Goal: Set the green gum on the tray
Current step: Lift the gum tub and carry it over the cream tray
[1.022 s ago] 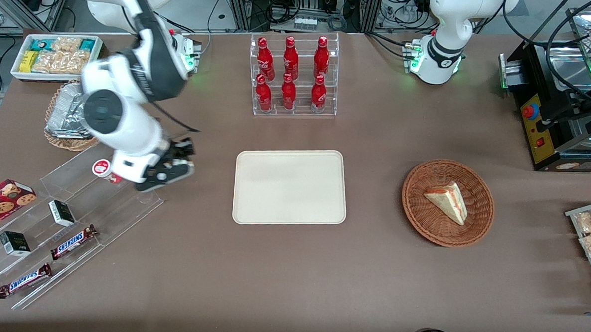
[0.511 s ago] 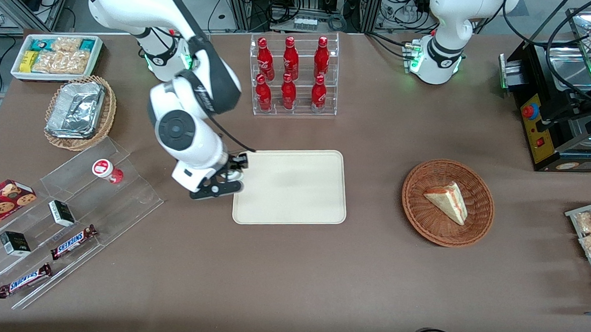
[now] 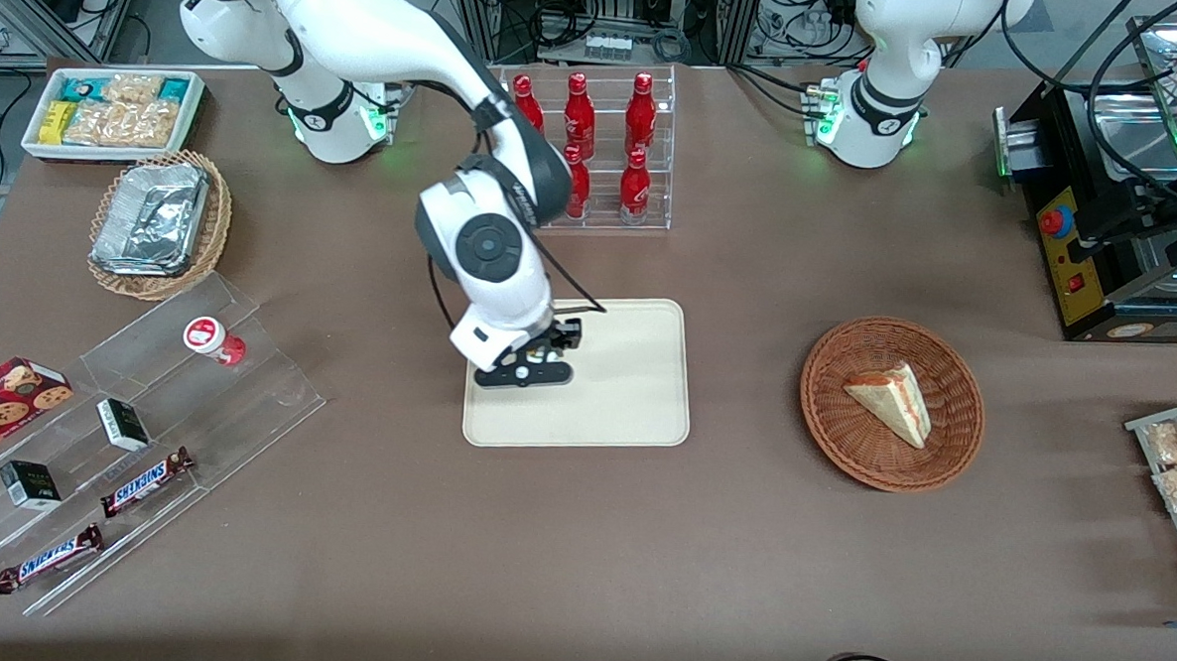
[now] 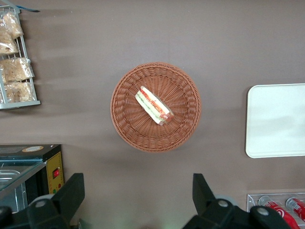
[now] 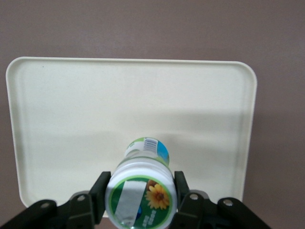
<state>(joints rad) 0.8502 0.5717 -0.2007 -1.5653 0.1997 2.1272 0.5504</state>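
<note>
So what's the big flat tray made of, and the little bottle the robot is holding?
The tray looks like matte cream plastic: smooth, evenly coloured, with rounded moulded corners. The green gum, held in the gripper above the tray, seems to be white plastic with glossy printed labels on its lid and side.

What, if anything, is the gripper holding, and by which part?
The gripper, over the tray, holds the green gum, its fingers clamping the bottle just under the lid.

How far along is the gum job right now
Picking is done: the gripper is shut on the green gum. In hand: it hangs over the tray, at the edge toward the working arm's end of the table. Left: lower the gum onto the tray and release.
</note>
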